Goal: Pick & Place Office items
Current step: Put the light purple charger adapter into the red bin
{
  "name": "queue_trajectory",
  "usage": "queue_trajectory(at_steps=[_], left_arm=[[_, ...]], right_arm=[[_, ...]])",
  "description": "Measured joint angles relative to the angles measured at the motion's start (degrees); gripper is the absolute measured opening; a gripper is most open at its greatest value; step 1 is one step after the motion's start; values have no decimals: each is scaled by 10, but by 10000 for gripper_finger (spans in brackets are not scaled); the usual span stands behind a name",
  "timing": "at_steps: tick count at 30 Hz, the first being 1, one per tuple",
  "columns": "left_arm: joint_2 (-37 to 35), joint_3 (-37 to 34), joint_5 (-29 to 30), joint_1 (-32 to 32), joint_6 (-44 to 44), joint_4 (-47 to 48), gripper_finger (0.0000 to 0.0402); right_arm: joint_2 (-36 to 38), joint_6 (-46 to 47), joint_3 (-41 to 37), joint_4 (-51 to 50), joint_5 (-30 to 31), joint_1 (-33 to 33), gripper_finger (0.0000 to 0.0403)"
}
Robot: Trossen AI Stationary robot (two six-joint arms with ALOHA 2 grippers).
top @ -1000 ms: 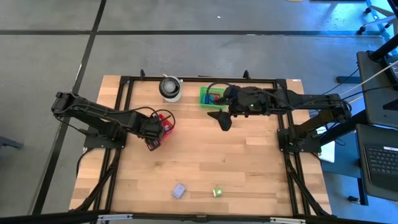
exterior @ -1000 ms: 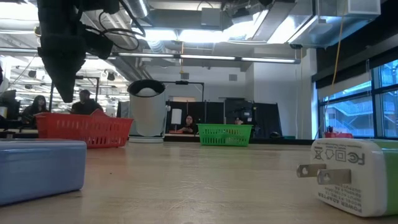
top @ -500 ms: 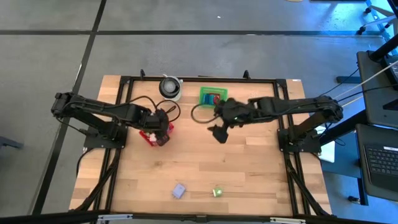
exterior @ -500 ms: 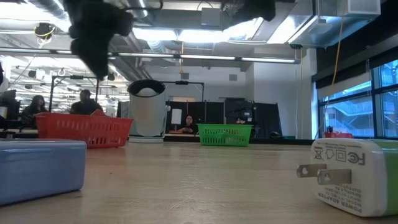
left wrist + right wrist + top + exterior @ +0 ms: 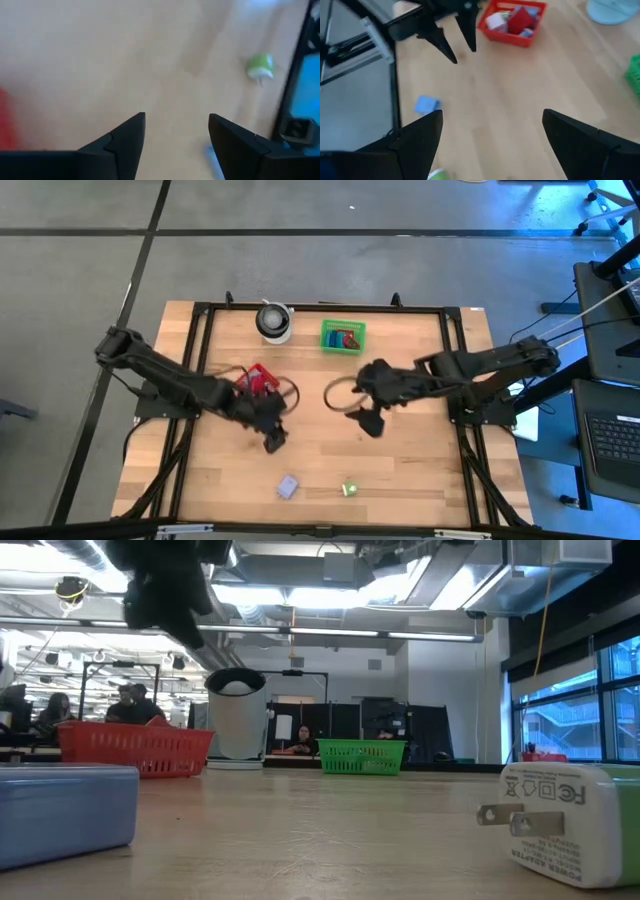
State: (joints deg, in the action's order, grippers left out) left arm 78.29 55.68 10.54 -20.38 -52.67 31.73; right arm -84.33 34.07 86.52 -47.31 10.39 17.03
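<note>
High view: the left gripper hovers just beside the red mesh basket; the right gripper is well apart from it. The lavender-blue block and green-and-white plug lie near the table's front edge. Wrist views: the left gripper's jaws are part open, the right's spread wide, both empty.

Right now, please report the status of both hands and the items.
Left hand open, empty; right hand open, empty. Small blue block and green-white plug lie loose on the table. Nothing blocking.
</note>
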Motion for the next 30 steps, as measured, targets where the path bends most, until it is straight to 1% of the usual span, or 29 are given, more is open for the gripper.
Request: queue_trajectory(at_steps=[2, 7, 9, 11, 15, 18, 25, 27, 30], left_arm=[[31, 0, -28, -23, -30, -32, 222], [104, 13, -103, -75, -67, -139, 241], [129, 32, -113, -89, -95, -155, 245], [154, 53, -114, -100, -119, -151, 246], [206, 90, -109, -120, -175, -122, 246], [243, 124, -103, -131, -213, -81, 245], [305, 201, -101, -131, -290, 81, 244], [316, 212, -100, -129, -308, 95, 244], [330, 233, -98, -131, -320, 82, 244]], right_arm=[[5, 1, 0, 0, 6, 25, 345], [9, 15, 0, -5, 10, 78, 345], [9, 15, 0, -4, 11, 95, 345], [9, 15, 0, -3, 16, 109, 345], [9, 15, 0, -3, 51, 130, 345], [9, 15, 0, -3, 62, 140, 345], [9, 24, 0, -3, 67, 149, 345], [9, 28, 0, -3, 67, 148, 345], [8, 30, 0, -3, 67, 149, 345]])
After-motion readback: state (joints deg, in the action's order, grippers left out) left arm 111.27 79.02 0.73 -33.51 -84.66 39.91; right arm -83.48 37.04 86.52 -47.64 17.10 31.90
